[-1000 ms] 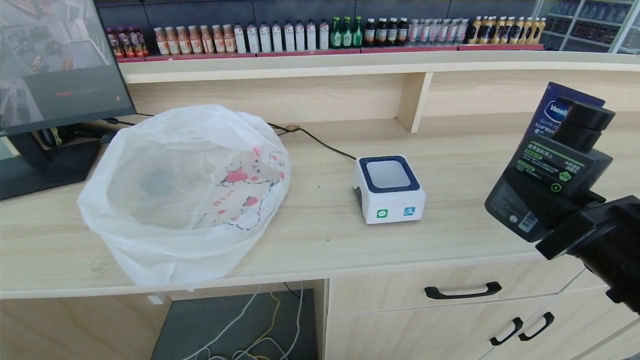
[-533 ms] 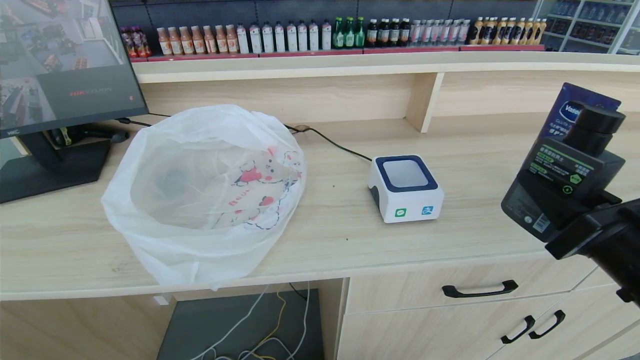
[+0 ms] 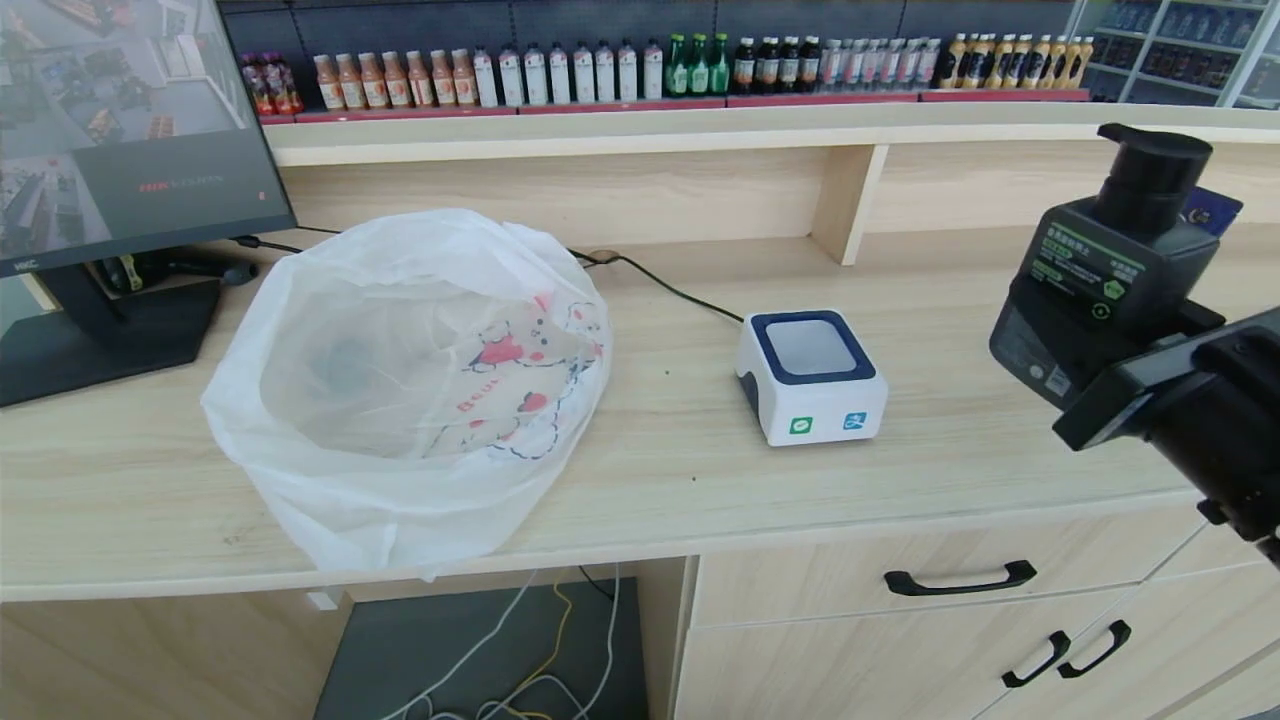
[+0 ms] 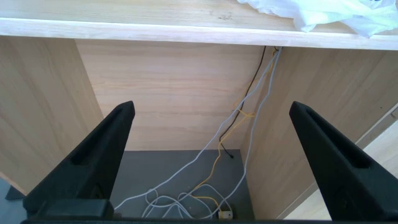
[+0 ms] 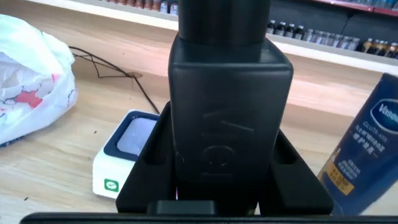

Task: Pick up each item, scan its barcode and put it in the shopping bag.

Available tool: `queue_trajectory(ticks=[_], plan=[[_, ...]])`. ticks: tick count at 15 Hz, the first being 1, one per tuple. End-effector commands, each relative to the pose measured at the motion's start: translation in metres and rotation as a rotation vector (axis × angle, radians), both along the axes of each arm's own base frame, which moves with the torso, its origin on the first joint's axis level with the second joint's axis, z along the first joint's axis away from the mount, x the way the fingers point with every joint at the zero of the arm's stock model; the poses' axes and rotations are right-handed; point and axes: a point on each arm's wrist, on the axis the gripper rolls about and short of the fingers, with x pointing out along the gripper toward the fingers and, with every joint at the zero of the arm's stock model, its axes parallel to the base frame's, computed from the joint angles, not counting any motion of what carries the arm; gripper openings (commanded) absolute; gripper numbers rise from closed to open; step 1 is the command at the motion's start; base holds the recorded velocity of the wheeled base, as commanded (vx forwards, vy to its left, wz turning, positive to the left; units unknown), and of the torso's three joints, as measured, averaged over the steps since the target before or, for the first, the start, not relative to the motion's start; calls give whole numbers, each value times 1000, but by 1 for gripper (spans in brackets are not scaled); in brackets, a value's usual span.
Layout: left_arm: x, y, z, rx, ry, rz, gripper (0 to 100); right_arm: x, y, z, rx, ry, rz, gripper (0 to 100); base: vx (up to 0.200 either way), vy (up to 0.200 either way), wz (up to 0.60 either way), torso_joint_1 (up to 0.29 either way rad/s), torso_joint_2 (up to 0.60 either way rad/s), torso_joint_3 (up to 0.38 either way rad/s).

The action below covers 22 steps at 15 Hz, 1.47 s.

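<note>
- In the head view, you are seeing the right gripper (image 3: 1125,375) with its fingers clamped on a black bottle (image 3: 1100,280), which is hanging in the air above the counter (image 3: 650,470).
- The right wrist view is giving you the other side: the black bottle (image 5: 224,112) is sitting between the two fingers, with the blue bottle (image 5: 367,155) standing just beyond them on the counter.
- The left wrist view is showing the left gripper (image 4: 211,112) with its fingers spread wide and nothing between them, below the counter edge, with loose cables (image 4: 236,162) beyond the fingertips.
- The black bottle is square-bodied with a round black cap, green-and-white print on its face and a small white label near its base. It is leaning slightly, cap uppermost.
- The scanner (image 3: 810,375) is sitting well apart from the right fingers, on their left. The shopping bag (image 3: 400,380) is lying open farther left still.
- Compared with half a second ago, the right gripper is holding the bottle higher and closer to upright, and it is now covering most of the blue bottle (image 3: 1210,210).
</note>
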Motion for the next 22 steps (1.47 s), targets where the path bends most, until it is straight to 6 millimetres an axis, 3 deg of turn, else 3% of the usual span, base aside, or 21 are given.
queue_trajectory(ticks=[1,7,14,19,22], plan=[[0,0,0,0,0,0,100,21,12,7,-23,-15,-5,0,0,0,0,0,0,0],[0,0,0,0,0,2,100,46,32,3,-124,-29,14,0,0,0,0,0,0,0],[0,0,0,0,0,-1,100,83,57,-1,-231,-135,198,0,0,0,0,0,0,0],[0,0,0,0,0,2,100,103,57,-14,-389,-220,259,0,0,0,0,0,0,0],[0,0,0,0,0,0,100,114,43,-18,-484,-289,259,0,0,0,0,0,0,0]])
